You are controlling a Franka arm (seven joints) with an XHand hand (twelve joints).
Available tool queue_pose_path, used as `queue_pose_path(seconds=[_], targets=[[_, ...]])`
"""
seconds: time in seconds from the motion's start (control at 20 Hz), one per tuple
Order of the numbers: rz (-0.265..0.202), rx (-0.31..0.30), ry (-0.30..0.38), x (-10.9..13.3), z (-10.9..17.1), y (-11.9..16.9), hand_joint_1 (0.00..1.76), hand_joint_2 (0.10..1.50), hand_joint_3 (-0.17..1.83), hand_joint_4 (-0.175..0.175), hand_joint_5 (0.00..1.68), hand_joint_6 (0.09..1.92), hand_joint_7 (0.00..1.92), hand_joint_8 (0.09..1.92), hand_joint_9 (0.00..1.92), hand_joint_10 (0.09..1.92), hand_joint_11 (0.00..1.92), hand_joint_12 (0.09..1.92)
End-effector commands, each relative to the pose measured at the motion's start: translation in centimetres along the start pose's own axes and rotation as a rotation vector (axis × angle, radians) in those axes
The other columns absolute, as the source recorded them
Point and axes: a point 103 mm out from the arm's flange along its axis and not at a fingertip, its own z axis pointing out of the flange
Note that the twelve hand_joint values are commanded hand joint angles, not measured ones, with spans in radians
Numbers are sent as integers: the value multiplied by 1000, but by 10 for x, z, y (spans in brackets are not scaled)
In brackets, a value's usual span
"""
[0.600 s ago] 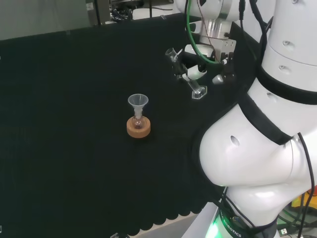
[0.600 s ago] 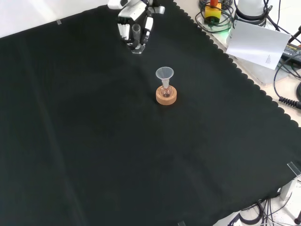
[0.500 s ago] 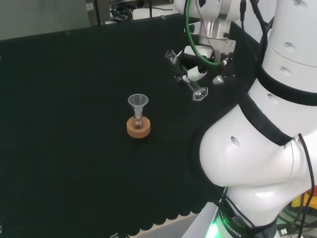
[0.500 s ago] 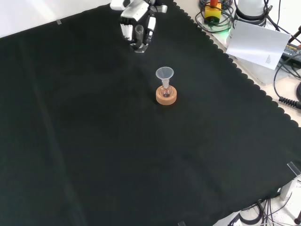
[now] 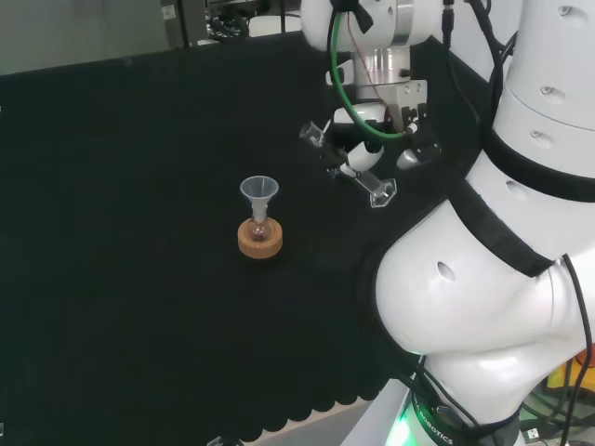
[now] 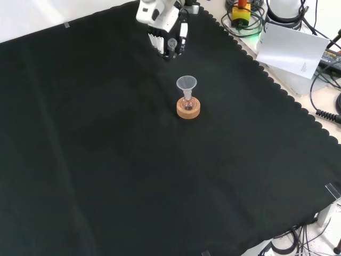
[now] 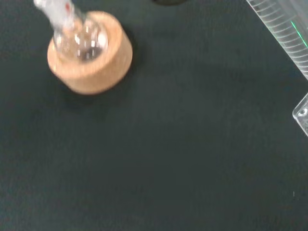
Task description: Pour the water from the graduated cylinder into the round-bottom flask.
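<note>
Gripping tilted graduated cylinder (image 5: 346, 160), hand (image 5: 367, 139) sits right of flask (image 5: 259, 226) w/ funnel (image 5: 259, 191); wrist view shows cork ring (image 7: 91, 55).

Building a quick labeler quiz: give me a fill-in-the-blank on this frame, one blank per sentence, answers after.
1. The black and white hand is shut on the clear graduated ____.
2. The small clear round-bottom flask sits in a ____ ring stand.
3. A clear plastic ____ stands in the flask's neck.
4. In the head view, the tilted clear graduated cylinder is held to the ____ of the flask.

Missing words: cylinder; cork; funnel; right
</note>
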Motion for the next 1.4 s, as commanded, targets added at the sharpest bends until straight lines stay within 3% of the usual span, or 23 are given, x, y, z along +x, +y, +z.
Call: queue_pose_path(seconds=[0.05, 0.35, 0.75, 1.4], targets=[[-7, 155, -100, 20, 11, 1, 1143, 1150, -4, -175, 928, 1093, 1112, 480, 1330, 112, 1220, 790], [0, 246, -179, 31, 11, 7, 1143, 1151, -4, -175, 929, 1093, 1121, 478, 1335, 111, 1219, 787], [18, 322, -217, 40, 2, 16, 1143, 1150, -4, -175, 929, 1092, 1129, 473, 1344, 110, 1222, 784], [74, 369, -298, 45, -8, 26, 1143, 1151, -3, -175, 926, 1096, 1148, 462, 1356, 106, 1226, 778]])
